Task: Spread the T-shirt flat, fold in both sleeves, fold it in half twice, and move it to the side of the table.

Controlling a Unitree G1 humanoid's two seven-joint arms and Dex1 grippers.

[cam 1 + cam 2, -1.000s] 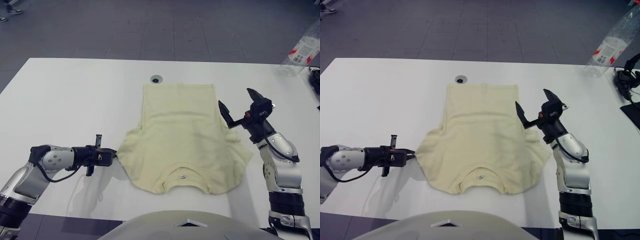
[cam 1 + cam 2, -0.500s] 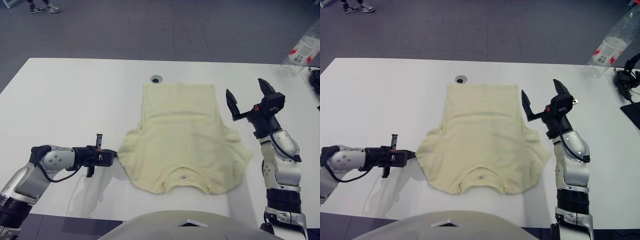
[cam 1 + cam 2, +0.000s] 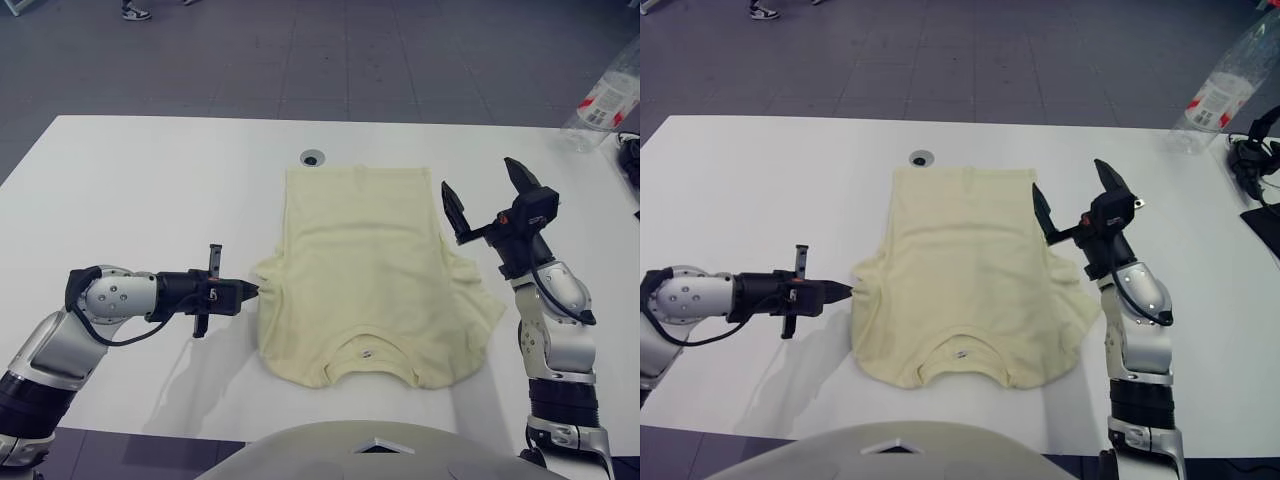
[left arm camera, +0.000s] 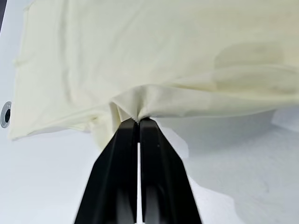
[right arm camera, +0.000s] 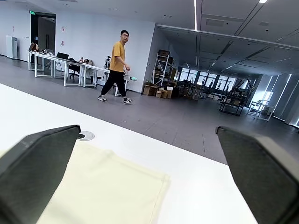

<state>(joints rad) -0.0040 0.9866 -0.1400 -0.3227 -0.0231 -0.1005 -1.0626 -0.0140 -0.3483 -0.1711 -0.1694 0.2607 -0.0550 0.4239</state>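
One T-shirt (image 3: 360,280) lies mid-table (image 3: 120,180), collar near and hem far, looking spread, so the sleeve folds are only starting. The left gripper (image 3: 248,291) is clamped on the left sleeve's edge, which is bunched inward. Farther out the right gripper (image 3: 476,172) hangs with fingers wide apart above the right sleeve, which is yet to be folded. Both halvings and the move aside remain, I'd say, and beyond the two grippers sit one grommet (image 3: 312,158) and one bottle (image 3: 605,100) far right.

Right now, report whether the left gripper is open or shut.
Shut: the left gripper pinches an edge of the T-shirt, fingers pressed together.
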